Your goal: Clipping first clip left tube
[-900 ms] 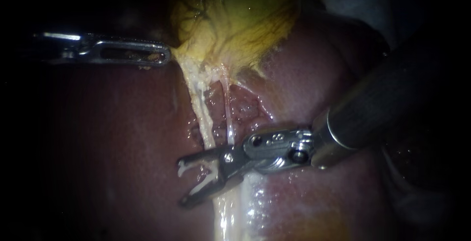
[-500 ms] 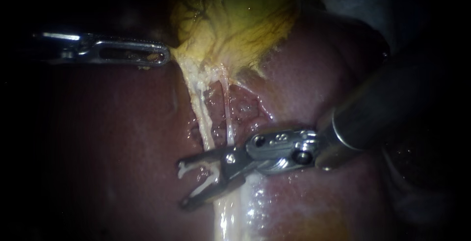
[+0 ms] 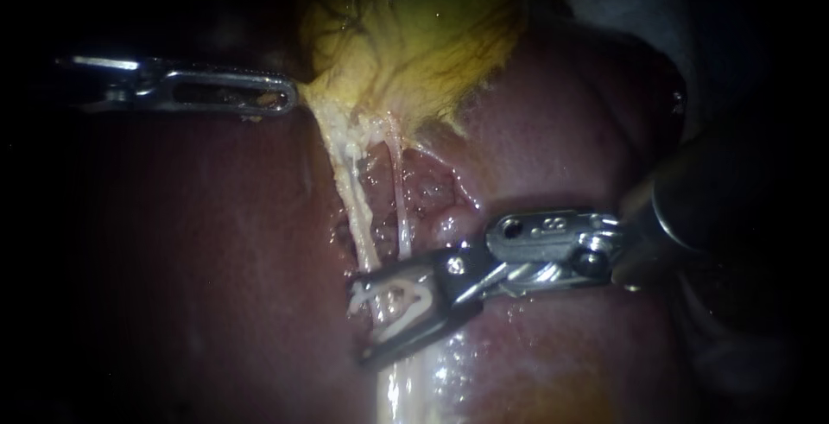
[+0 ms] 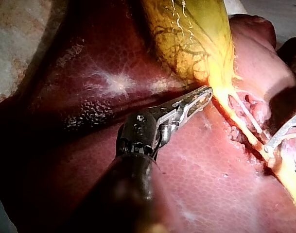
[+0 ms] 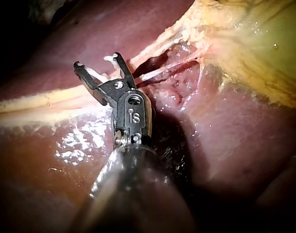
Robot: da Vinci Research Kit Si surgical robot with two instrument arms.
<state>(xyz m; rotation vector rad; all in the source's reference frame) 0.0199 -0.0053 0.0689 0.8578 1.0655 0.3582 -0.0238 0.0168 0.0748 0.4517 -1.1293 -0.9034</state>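
Note:
The yellow gallbladder [image 3: 414, 35] narrows into two pale tubes running down over the liver [image 3: 190, 243]. The left tube [image 3: 350, 182] is the thicker one; the thin right tube [image 3: 400, 199] lies beside it. My right instrument [image 3: 359, 325] comes in from the right, and its jaws stand open astride the left tube, with a white clip [image 3: 406, 303] seated between them. In the right wrist view the same jaws [image 5: 96, 62] gape over the pale strand. My left instrument [image 3: 289, 96] is shut on the gallbladder's edge at its neck [image 4: 203, 94] and holds it taut.
Raw, wet red tissue [image 3: 432, 191] lies between and right of the two tubes. The right instrument's dark shaft [image 3: 734, 208] fills the right side of the endoscope view. Pale fatty tissue [image 3: 406, 389] runs on below the jaws.
My right instrument has drawn back to the right, so the left tube now lies nearer the jaw tips. The clip now shows as a U. The left instrument has held still.

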